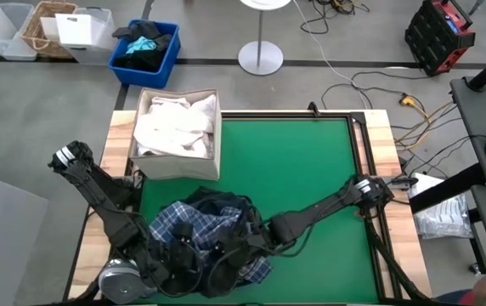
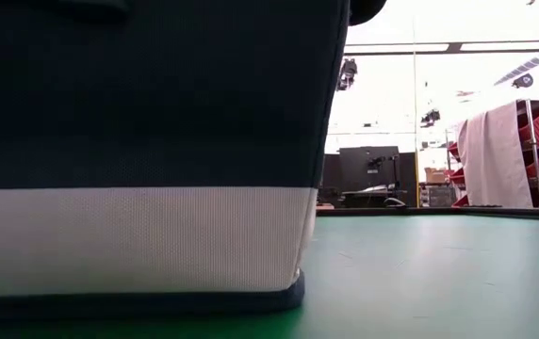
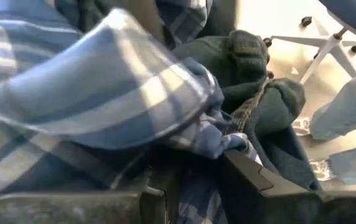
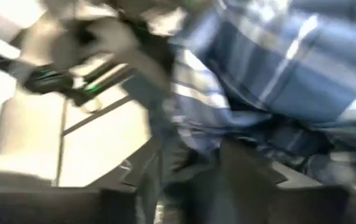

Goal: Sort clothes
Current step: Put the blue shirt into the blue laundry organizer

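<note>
So right now both my arms are buried in the clothes pile at about 6 o'clock on the green table. My left gripper has its fingers pinched on a fold of the blue-white plaid shirt, with a dark navy piece bunched just beside it. My right gripper is pushed into the same plaid cloth from the 4 o'clock side; fabric looks caught between its fingers, but honestly I can't tell if they're clamped or just nosed in.

Progress-wise, I'd say partway. The fabric bin at 11 o'clock already holds white shirts, so that group looks done. The plaid and the navy stuff are tangled together near the front edge and not yet sorted, so the pile's what's left.
</note>
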{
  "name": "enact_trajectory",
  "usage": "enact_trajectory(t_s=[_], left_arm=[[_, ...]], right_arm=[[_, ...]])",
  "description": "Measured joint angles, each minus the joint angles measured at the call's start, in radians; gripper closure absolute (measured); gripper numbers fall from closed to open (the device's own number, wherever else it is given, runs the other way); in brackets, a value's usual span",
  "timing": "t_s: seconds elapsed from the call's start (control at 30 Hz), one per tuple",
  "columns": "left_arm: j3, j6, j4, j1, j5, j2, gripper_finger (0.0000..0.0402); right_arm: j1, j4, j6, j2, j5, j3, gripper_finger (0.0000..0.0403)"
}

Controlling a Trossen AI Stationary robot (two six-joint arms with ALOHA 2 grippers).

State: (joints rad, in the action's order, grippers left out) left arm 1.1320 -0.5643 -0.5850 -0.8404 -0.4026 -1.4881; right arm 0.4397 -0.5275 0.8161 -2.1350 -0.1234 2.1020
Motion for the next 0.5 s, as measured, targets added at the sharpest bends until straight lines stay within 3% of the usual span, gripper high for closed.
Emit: enact_trajectory(t_s=[0.13, 0.23, 0.37, 0.5], left_arm=[[0.0, -0.01, -0.002, 0.002, 0.0, -0.009, 0.0322], [0.0, -0.022, 0.001, 0.005, -0.001, -0.018, 0.0322], [-0.001, -0.024, 0.024, 0.007, -0.004, -0.025, 0.0322], [0.011, -0.042, 0.024, 0.007, -0.029, -0.026, 0.0322]], right_arm=[[0.018, -0.001, -0.079, 0.054, 0.044, 0.003, 0.0221], [0.038, -0.002, -0.179, 0.089, -0.057, 0.003, 0.0216], [0.041, 0.006, -0.325, 0.099, -0.26, 0.002, 0.0235], [0.007, 0.05, -0.375, 0.063, -0.281, -0.044, 0.0277]])
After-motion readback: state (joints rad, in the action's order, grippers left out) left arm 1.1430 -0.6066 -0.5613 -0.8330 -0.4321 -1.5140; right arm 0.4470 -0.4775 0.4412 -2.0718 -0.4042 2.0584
